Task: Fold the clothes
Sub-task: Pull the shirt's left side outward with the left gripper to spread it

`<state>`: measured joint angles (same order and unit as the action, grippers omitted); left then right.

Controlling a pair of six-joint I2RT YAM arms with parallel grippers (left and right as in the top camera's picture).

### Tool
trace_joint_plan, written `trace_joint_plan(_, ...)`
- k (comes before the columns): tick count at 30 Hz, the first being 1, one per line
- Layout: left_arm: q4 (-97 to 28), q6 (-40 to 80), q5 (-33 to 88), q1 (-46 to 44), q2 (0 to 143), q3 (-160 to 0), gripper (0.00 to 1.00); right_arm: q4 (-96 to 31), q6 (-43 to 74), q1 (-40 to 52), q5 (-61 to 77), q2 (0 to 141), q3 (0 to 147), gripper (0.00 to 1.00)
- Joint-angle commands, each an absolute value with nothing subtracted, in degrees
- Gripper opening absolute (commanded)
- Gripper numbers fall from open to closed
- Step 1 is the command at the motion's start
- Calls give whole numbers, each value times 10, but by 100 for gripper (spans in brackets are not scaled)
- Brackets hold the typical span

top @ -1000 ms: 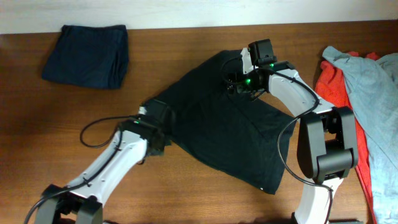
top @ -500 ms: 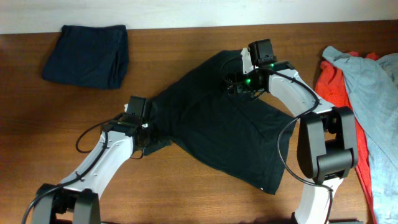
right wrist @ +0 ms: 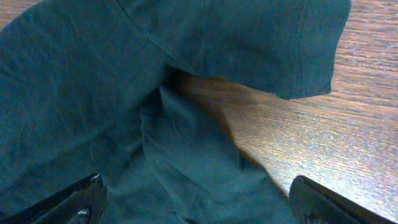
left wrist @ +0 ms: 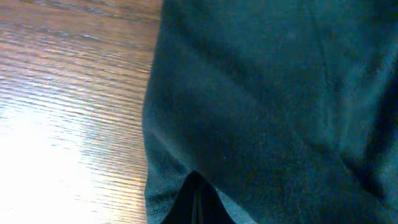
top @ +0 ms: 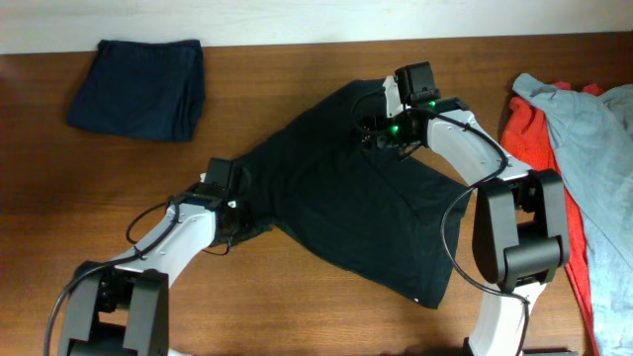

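Note:
The black T-shirt [top: 366, 213] lies spread diagonally across the middle of the wooden table, with a small white mark [top: 417, 302] near its lower hem. My left gripper [top: 237, 216] is at the shirt's left edge. In the left wrist view its fingers [left wrist: 196, 202] are pressed together on the cloth [left wrist: 261, 112] beside bare wood. My right gripper [top: 381, 131] hovers over the shirt's upper part. In the right wrist view its fingers [right wrist: 199, 205] are wide apart above wrinkled cloth [right wrist: 93, 81], with a sleeve [right wrist: 273, 43] lying ahead.
A folded navy garment [top: 138, 74] lies at the far left. A red garment [top: 539, 133] and a pale grey-blue one [top: 593, 138] are piled at the right edge. Bare wood [top: 99, 188] lies left of the shirt.
My left arm has come down and closed on the shirt's left edge, and the cloth there has bunched slightly. The right arm has not moved.

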<state>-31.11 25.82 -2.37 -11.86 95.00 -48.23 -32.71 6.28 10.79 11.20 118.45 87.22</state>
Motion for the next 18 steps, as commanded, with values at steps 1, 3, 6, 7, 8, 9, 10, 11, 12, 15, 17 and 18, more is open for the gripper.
trace_joint_plan(1, -349, 263, -72, -100, 964, -477, 0, -326, 69, 104, 103, 1171, 881, 99)
trace_joint_plan(3, -373, 263, -111, -93, 964, -477, 0, -326, 69, 104, 103, 1171, 881, 99)
trace_joint_plan(6, -396, 260, -166, -80, 964, -477, 1, -326, 69, 104, 103, 1171, 881, 99)
trace_joint_plan(7, -397, 260, -177, -75, 964, -477, 1, -326, 69, 104, 103, 1171, 881, 99)
trace_joint_plan(8, -397, 253, -180, -70, 964, -477, 3, -326, 69, 104, 103, 1171, 881, 99)
trace_joint_plan(9, -396, 244, -181, -65, 964, -477, 10, -326, 69, 104, 103, 1171, 881, 99)
trace_joint_plan(10, -395, 238, -181, -63, 964, -477, 15, -326, 69, 104, 103, 1171, 881, 99)
trace_joint_plan(11, -395, 234, -185, -61, 964, -479, 22, -326, 69, 104, 103, 1171, 881, 99)
trace_joint_plan(12, -395, 230, -191, -61, 964, -481, 23, -326, 69, 104, 103, 1171, 881, 99)
trace_joint_plan(15, -395, 222, -200, -61, 964, -493, 24, -326, 69, 104, 103, 1171, 881, 99)
trace_joint_plan(17, -396, 217, -199, -61, 964, -514, 24, -326, 69, 104, 103, 1171, 881, 99)
trace_joint_plan(18, -396, 204, -200, -62, 964, -529, 25, -328, 69, 104, 103, 1171, 881, 99)
